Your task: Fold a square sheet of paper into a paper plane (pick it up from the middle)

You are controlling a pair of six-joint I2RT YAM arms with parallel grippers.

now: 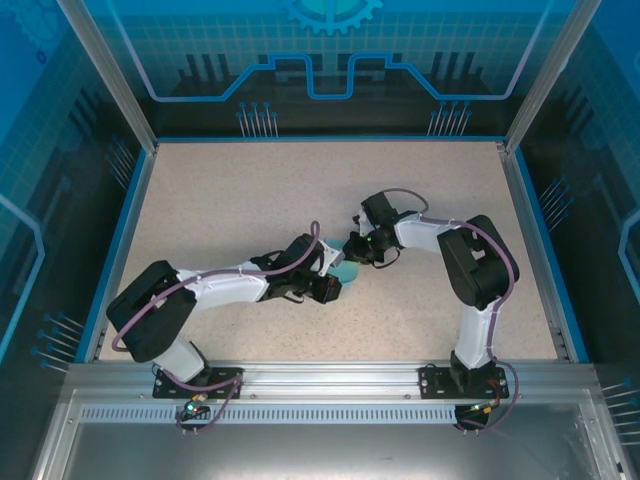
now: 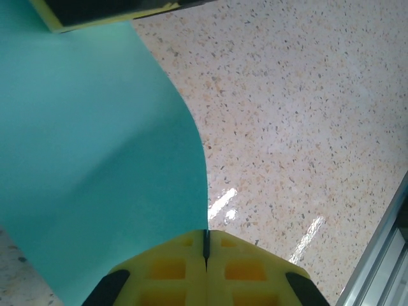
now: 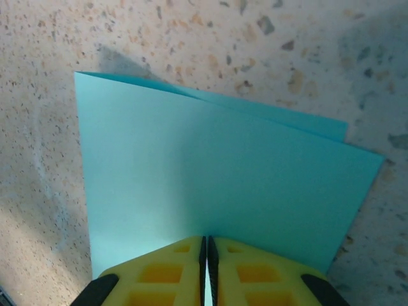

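Top external view: both arms reach in over the middle of the desk (image 1: pixel 250 200) and meet at the square sheet of paper (image 1: pixel 347 271), a small cyan patch between their tips.
Left hand: the left hand (image 2: pixel 206 241) has its yellow fingers pressed flat together on one edge of the sheet. From that pinch the paper bows up and away in a smooth curve.
Right hand: the right hand (image 3: pixel 207 247) is also closed, nipping the sheet's near edge with a narrow gap showing between the fingers.
Sheet: it is doubled over. The right wrist view shows two layers, the under one peeping out along the far edge and slightly askew of the top one. The fold line most likely runs down the left side of the sheet in that view.
Done so far: by the look of it, the sheet is off the desk or nearly so and bent in half, but the layers are not lined up and the crease does not look pressed flat.
Left to do: squaring the halves, setting the crease, then every nose and wing fold. Nothing dart-shaped exists yet, so this is an early stage.
Hard to make out: a second yellow-and-black finger (image 2: pixel 89 9) crosses the sheet's far edge in the left wrist view, cut off by the frame. It is probably the right hand's, but that cannot be confirmed.
Hidden: from above the arms cover most of the sheet, and whether any corner touches the desk cannot be told.
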